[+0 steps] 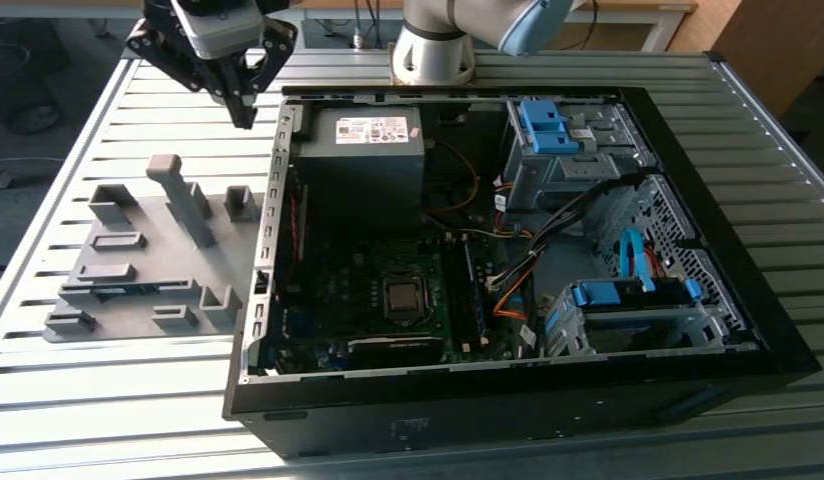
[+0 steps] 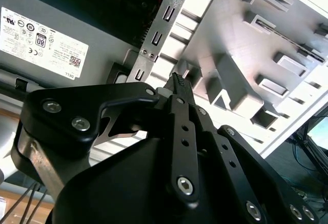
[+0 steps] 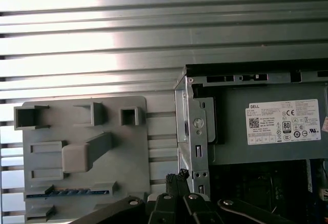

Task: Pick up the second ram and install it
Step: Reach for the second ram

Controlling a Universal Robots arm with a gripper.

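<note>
My fingers (image 1: pixel 241 105) hang pinched together and empty above the slatted table (image 1: pixel 119 400), just off the far corner of the grey fixture plate (image 1: pixel 172 270), between the plate and the open computer case (image 1: pixel 519 400) that lies just beside the plate on the exterior view's right. The second ram (image 1: pixel 119 291), a thin blue-green stick, stands on its long edge in a slot at the opposite end of the plate, well apart from my fingertips; in the first wrist view it shows as a blue strip (image 3: pixel 66 192) low on the plate.
</note>
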